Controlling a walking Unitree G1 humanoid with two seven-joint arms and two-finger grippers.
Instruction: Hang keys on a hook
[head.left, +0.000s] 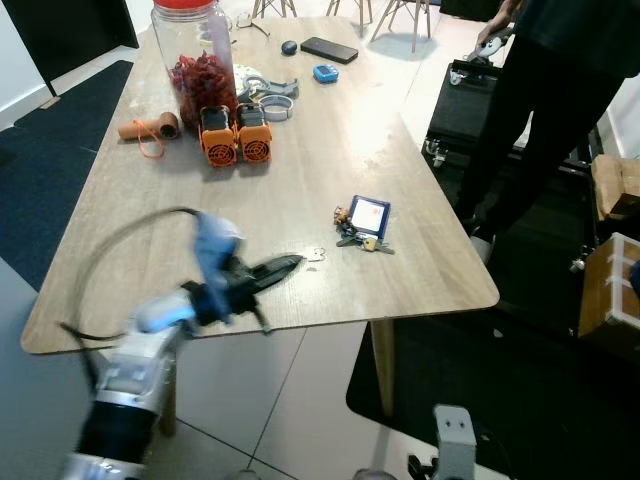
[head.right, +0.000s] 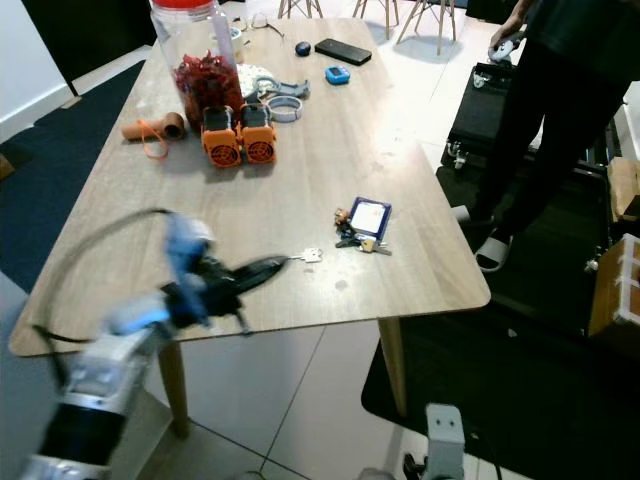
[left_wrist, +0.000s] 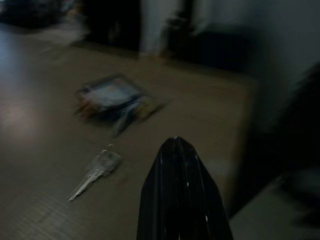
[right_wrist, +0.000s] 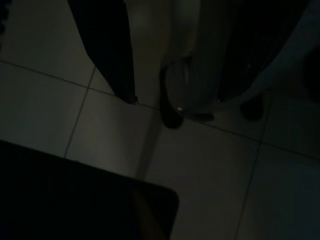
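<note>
A bunch of keys (head.left: 360, 240) with a blue-framed tag (head.left: 368, 215) lies on the wooden table (head.left: 300, 180), near its right front corner. A single silver key (head.left: 315, 254) lies a little to the left of the bunch. My left gripper (head.left: 293, 263) hovers low over the table's front edge, shut, with its tip just short of the single key. In the left wrist view the shut fingers (left_wrist: 176, 165) point past the single key (left_wrist: 97, 170) toward the blurred bunch (left_wrist: 115, 100). My right arm (head.left: 455, 440) hangs low by the floor.
At the table's far end stand a red-lidded jar (head.left: 195, 50), two orange blocks (head.left: 235, 135) and a phone (head.left: 329, 49). A person in dark clothes (head.left: 540, 110) stands right of the table beside a black cart (head.left: 465, 110). Dark rugs lie left and right.
</note>
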